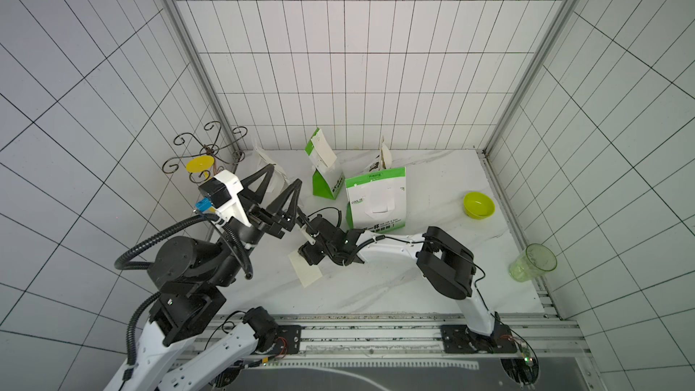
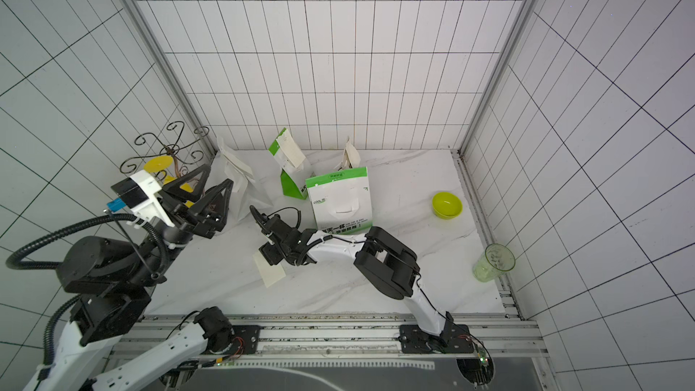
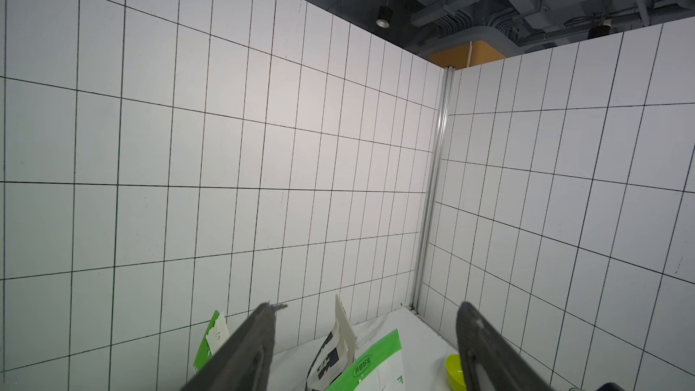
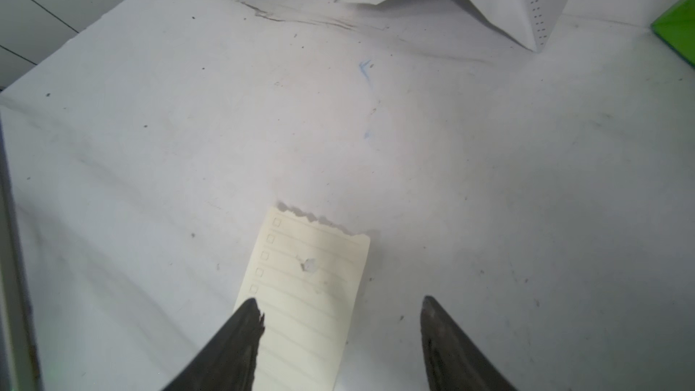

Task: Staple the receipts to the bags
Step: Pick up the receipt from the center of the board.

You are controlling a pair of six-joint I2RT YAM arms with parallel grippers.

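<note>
right wrist: receipt flat below spread right pincer

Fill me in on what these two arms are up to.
The right gripper hangs open low over a loose receipt that lies flat on the table. Its fingers are spread astride the paper and are not gripping it. The left gripper is raised, open and empty. The bags stand toward the back wall, and this receipt is not yet on any of them.

The right gripper hangs over a receipt on the table.
</note>
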